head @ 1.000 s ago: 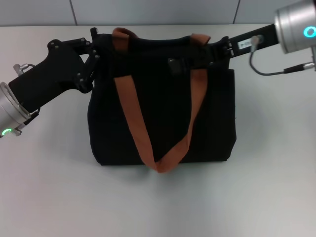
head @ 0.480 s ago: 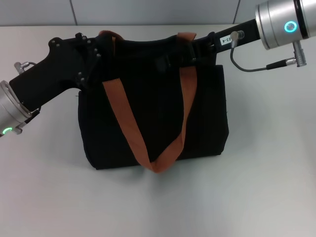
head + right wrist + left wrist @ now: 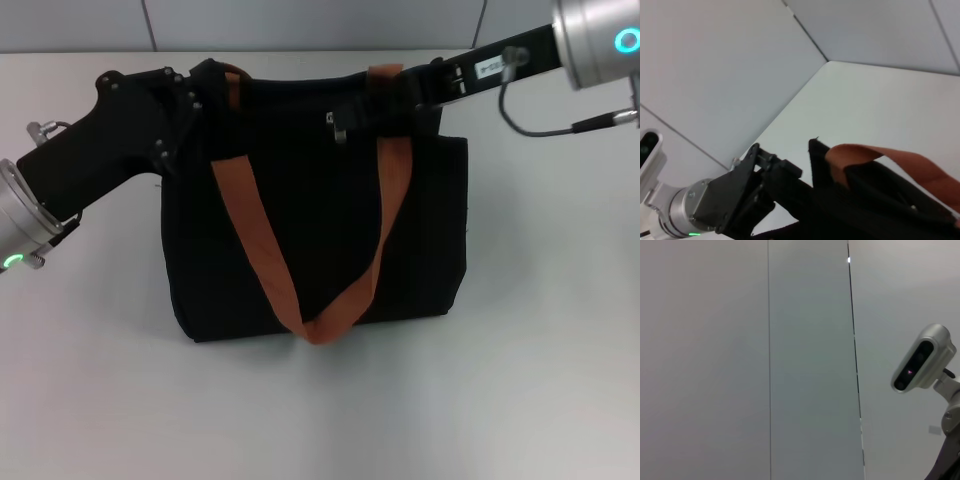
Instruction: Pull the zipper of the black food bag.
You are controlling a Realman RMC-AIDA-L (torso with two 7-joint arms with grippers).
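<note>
Two grippers meet the black food bag (image 3: 315, 225) lying on the tabletop (image 3: 540, 380) along its far top edge: the left gripper (image 3: 190, 90) at the left corner, the right gripper (image 3: 400, 95) near the right strap, and the left set of jaws is clamped, while whether the right set is clamped or parted cannot be told. The zipper (image 3: 338, 127), a small silver tab, sits on that edge just left of the right gripper. Since the zip line runs left-right, the right arm looks nearer.
</note>
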